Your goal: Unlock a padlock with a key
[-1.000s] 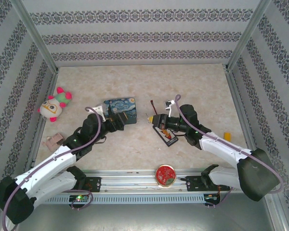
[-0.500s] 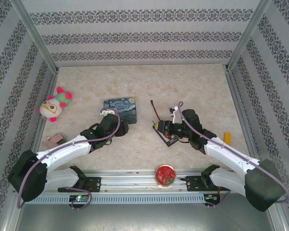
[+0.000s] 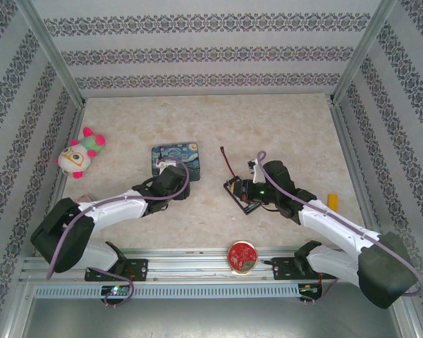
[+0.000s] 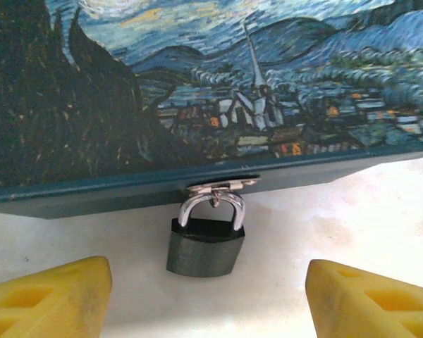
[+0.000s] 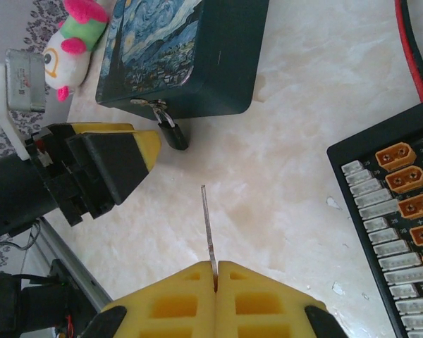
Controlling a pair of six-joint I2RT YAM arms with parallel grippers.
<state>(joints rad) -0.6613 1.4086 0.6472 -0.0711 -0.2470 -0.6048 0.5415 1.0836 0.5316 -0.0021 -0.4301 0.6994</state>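
I am pinching the key (image 5: 209, 229) between the pressed-together yellow pads of my right gripper (image 5: 215, 271). Its thin, flat grey blade is sticking straight out along the gripper's line, tip aiming towards the painted blue tin (image 4: 197, 91). The padlock (image 4: 206, 243) is lying on the pale marbled tabletop (image 4: 381, 211) against the tin's side wall, its silver shackle looped through a small metal hasp there. Its dark squarish body is pointing away from the tin, towards my left gripper (image 4: 210, 292), whose yellow fingers are standing spread wide on either side without touching it.
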